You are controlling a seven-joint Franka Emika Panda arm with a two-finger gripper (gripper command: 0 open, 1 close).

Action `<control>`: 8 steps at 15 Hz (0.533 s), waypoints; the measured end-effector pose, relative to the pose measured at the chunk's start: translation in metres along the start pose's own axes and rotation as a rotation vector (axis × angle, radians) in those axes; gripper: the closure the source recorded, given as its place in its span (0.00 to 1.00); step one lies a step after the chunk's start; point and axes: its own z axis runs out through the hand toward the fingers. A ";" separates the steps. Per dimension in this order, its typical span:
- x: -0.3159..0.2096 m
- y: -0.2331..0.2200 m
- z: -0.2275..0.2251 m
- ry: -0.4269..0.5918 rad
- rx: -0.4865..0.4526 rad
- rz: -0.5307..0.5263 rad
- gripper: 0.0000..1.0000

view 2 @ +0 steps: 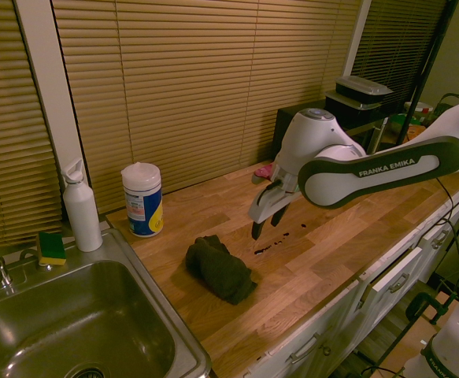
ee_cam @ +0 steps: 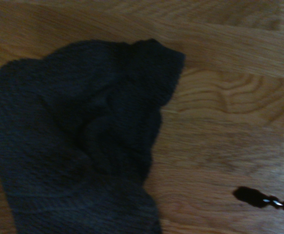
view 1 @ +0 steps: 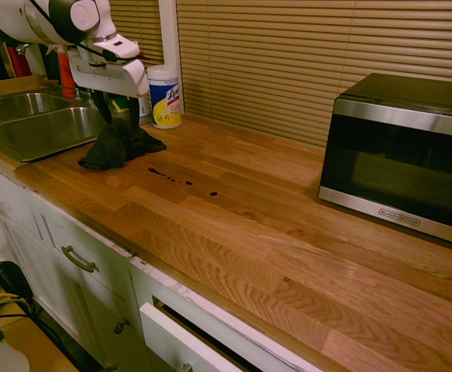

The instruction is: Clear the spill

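Observation:
The spill (view 1: 171, 180) is a short trail of small dark drops and smears on the wooden counter, running from beside the rag toward a last drop (view 1: 213, 193). It also shows as drops (view 2: 264, 249) in the second exterior view, and a large drop (ee_cam: 251, 196) and a string of smaller ones appear in the wrist view. A crumpled dark grey-black rag (view 1: 121, 145) (view 2: 220, 268) (ee_cam: 83, 141) lies on the counter at the sink end of the trail. My gripper (view 1: 122, 108) (view 2: 267, 223) hangs open a little above the counter, over the rag's edge, holding nothing.
A steel sink (view 1: 39, 128) (view 2: 72, 331) lies just beyond the rag. A wipes canister (view 1: 163, 95) (view 2: 142, 199), a white bottle (view 2: 81, 206) and a sponge (view 2: 52, 248) stand by the blinds. A microwave (view 1: 404, 155) sits at the far end of the counter.

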 end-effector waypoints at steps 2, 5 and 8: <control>-0.013 -0.024 0.007 0.015 0.011 -0.015 0.00; -0.028 -0.058 0.027 0.058 0.027 -0.018 0.00; -0.039 -0.088 0.051 0.089 0.024 -0.004 0.00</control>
